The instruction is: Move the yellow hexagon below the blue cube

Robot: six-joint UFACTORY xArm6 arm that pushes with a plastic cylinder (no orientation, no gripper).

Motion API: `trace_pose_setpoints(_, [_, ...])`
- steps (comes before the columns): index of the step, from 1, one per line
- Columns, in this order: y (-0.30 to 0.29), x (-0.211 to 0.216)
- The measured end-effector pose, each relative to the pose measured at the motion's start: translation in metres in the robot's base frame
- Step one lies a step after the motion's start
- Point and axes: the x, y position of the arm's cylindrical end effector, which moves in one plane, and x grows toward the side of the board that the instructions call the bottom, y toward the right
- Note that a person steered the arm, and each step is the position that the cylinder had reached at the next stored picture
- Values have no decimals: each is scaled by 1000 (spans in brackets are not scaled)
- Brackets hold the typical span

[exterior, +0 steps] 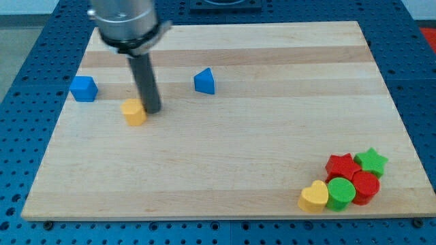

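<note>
The yellow hexagon (134, 112) lies on the wooden board at the view's left. The blue cube (84, 88) sits at the board's left edge, up and to the left of the hexagon. My tip (152, 109) stands right beside the hexagon on its right side, touching or almost touching it. The dark rod rises from there to the arm's grey body at the view's top.
A blue triangular block (204, 82) lies right of the rod. At the bottom right is a cluster: yellow heart (314, 197), green cylinder (340, 192), red star (342, 166), red block (366, 185), green star (371, 161). The board (225, 150) rests on a blue pegboard table.
</note>
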Motion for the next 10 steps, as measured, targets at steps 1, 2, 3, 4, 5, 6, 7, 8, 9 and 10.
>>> trace_pose_setpoints(1, [-20,5])
trace_pose_setpoints(2, [25,14])
trace_pose_setpoints(3, [14,38])
trace_pose_setpoints(4, [-40,37])
trace_pose_setpoints(5, [-87,34])
trace_pose_setpoints(6, [-106,35])
trace_pose_setpoints(7, [-112,52])
trace_pose_setpoints(8, [-145,52])
trace_pose_setpoints(9, [-146,35])
trace_pose_setpoints(10, [-135,16])
